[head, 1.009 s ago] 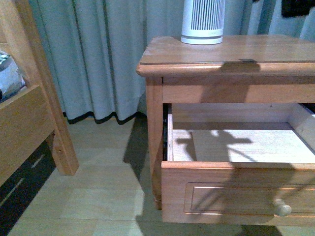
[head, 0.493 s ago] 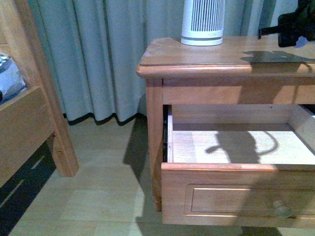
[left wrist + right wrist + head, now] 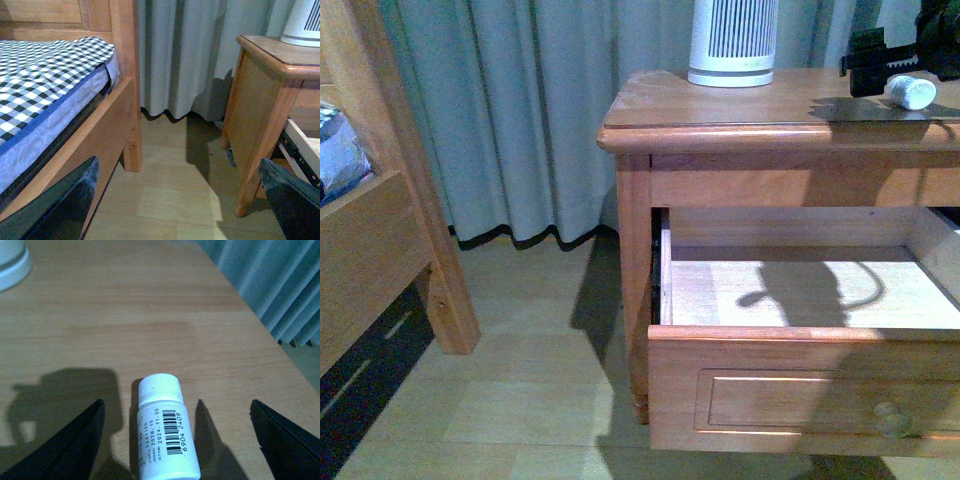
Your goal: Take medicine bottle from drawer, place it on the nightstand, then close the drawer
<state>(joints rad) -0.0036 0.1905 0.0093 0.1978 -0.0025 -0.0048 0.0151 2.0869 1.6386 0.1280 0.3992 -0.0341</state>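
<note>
The medicine bottle [image 3: 912, 92], small and white with a white cap, lies on its side on the nightstand top [image 3: 720, 110] near the right edge. My right gripper [image 3: 898, 70] is open around it; in the right wrist view the bottle [image 3: 165, 445] lies between the spread fingers, with gaps on both sides and its barcode label up. The upper drawer [image 3: 790, 385] is pulled out and its inside shows only bare wood and shadow. Its round knob [image 3: 892, 420] is at the lower right. My left gripper [image 3: 177, 161] is open and empty over the floor beside the nightstand [image 3: 260, 100].
A large white slatted device [image 3: 733, 42] stands at the back of the nightstand top, also in the right wrist view [image 3: 10, 265]. The wooden bed frame [image 3: 380, 250] with checked bedding [image 3: 45, 65] is on the left. Grey curtains [image 3: 520, 110] hang behind.
My right gripper has come down to the nightstand top, and the bottle now lies on the top between its open fingers. The shadow in the drawer has shifted.
</note>
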